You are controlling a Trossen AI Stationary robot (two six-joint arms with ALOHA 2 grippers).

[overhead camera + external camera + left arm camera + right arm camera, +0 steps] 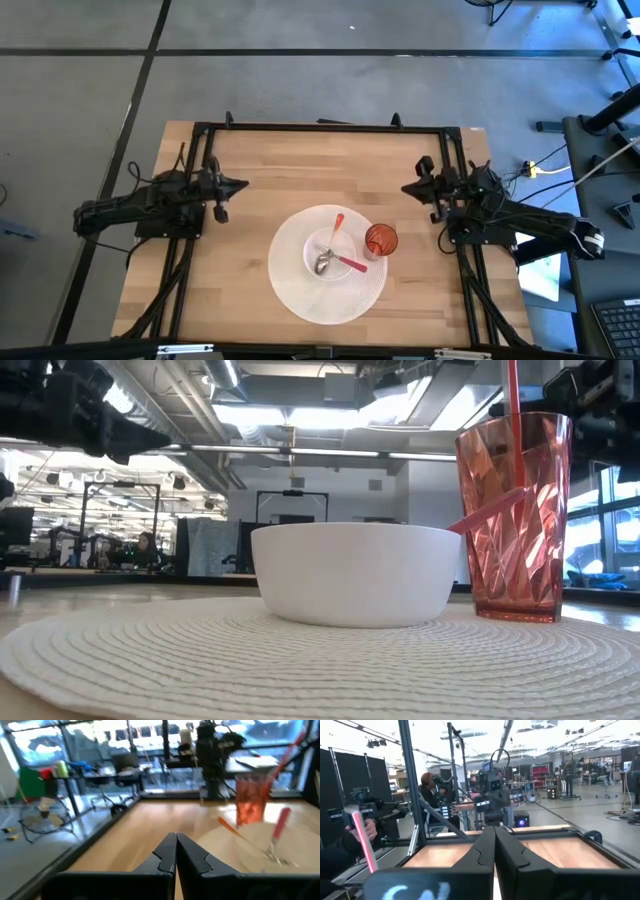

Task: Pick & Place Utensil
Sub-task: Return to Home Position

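Note:
A white bowl (328,258) (355,573) sits on a round white woven placemat (300,290). Two utensils lie in it. A metal utensil with a pink handle (348,264) (281,822) points toward the red cup. An orange-handled utensil (337,226) (232,827) leans over the bowl's far rim. The faceted red cup (380,240) (512,510) (252,800) stands on the placemat just right of the bowl. My left gripper (243,184) (176,839) is shut and hovers left of the placemat. My right gripper (405,188) (494,831) is shut and hovers beyond the cup, to the right.
A black frame (320,127) runs along the table's far edge and down both sides by the arm bases. Bare wood (320,165) lies between the two grippers, beyond the placemat. In the right wrist view a person (427,785) shows in the room behind.

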